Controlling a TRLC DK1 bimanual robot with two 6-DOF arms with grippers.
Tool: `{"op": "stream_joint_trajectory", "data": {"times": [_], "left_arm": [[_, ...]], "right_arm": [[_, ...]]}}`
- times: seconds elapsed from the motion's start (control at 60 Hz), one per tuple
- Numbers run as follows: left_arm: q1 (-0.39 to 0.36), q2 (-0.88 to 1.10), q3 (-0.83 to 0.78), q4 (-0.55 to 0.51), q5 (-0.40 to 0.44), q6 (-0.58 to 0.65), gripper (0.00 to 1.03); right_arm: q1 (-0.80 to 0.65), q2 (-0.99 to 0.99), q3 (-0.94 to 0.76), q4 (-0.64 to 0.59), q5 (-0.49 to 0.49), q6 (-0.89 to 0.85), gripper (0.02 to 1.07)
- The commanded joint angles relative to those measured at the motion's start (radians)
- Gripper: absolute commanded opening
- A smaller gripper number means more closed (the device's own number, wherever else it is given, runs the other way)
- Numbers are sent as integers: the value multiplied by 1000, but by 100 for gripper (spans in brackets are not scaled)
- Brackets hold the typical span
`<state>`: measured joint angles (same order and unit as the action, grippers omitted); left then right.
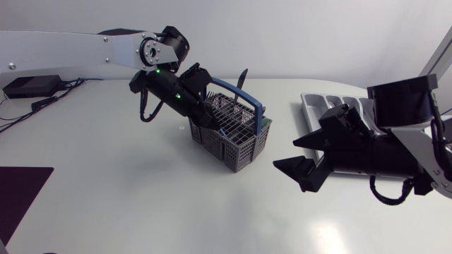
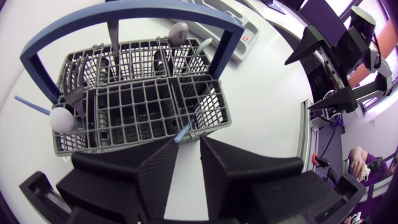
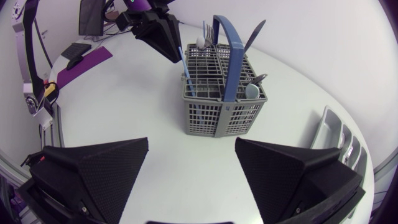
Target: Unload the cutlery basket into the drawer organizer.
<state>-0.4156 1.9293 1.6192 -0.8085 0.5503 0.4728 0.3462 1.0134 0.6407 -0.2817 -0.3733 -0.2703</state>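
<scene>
The grey cutlery basket (image 1: 233, 134) with its blue handle (image 1: 252, 104) stands mid-table and holds forks, spoons and a dark knife (image 1: 242, 77). My left gripper (image 1: 205, 118) hangs over the basket's near-left corner. In the left wrist view its fingers (image 2: 155, 174) leave a narrow gap, and the tip of a light blue utensil handle (image 2: 182, 132) sits just ahead of the left gripper (image 2: 189, 143), against one finger. My right gripper (image 1: 291, 154) hovers open and holds nothing, right of the basket (image 3: 217, 93). The grey drawer organizer (image 1: 316, 104) lies behind it, partly hidden by the right arm.
A black box with cables (image 1: 32, 86) sits at the back left. A dark purple mat (image 1: 21, 197) lies at the front left corner. Bare white table runs between the basket and the organizer (image 3: 339, 134).
</scene>
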Motion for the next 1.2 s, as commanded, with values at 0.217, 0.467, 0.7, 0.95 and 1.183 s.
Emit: {"op": "stream_joint_trajectory", "data": {"times": [0.217, 0.467, 0.7, 0.95, 1.183], "left_arm": [[-38, 20, 11, 65, 0, -11, 26], [-75, 20, -32, 129, -90, -34, 16], [-46, -66, -51, 98, -90, -23, 15], [-11, -216, -90, 49, -90, -2, 15], [32, -334, -97, -41, -90, 47, 15]], "right_arm": [[19, -4, -27, 16, 2, -4, 102], [19, -6, -33, 19, 4, -6, 102], [25, -6, -29, 19, 7, -4, 102], [59, 4, -26, 21, 31, 2, 102], [83, -4, -24, 24, 60, 9, 102]]}}
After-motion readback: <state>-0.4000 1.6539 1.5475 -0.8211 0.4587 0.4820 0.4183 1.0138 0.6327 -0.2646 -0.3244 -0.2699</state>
